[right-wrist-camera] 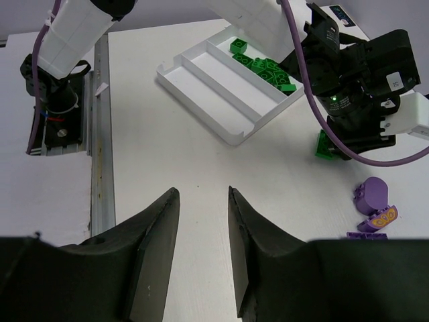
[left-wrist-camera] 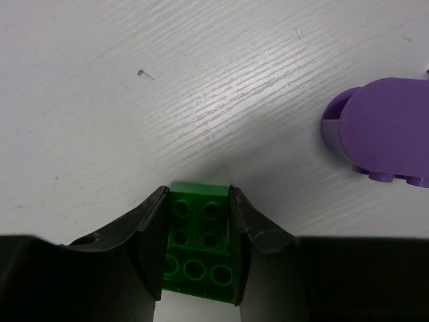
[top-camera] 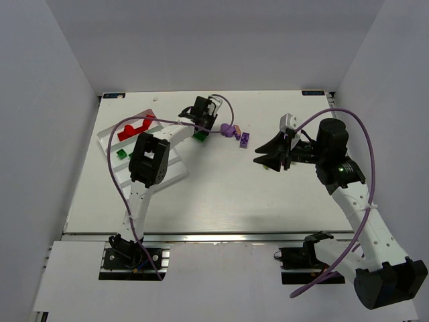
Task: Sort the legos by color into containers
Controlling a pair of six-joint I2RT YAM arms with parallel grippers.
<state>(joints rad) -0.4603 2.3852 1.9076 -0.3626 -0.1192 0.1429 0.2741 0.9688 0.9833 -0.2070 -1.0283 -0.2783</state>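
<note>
A small white sticker (right-wrist-camera: pixel 394 82) on the black body of the left hand (left-wrist-camera: pixel 198 194) carries writing too small to read. That hand is clenched, as far as the wrist view lets one judge, on a green studded plastic brick (left-wrist-camera: pixel 198 231). Its two black fingers (left-wrist-camera: pixel 153 221) lie against the brick's sides.

The brick sits on the white wood-grain bench (top-camera: pixel 234 194) at upper centre of the overhead view, well in from every edge. A purple rounded plastic brick (left-wrist-camera: pixel 385 131) lies near it to the right, apart from it.

The white ridged plastic tray (right-wrist-camera: pixel 213 86) lies at upper left overhead, with more green bricks (right-wrist-camera: pixel 265 66) heaped in one long compartment and red bricks (top-camera: pixel 134 129) in another.

The right hand (right-wrist-camera: pixel 202 191) hangs released, grasping nothing, at centre right. A wide stretch of bench lies between it and the tray.
</note>
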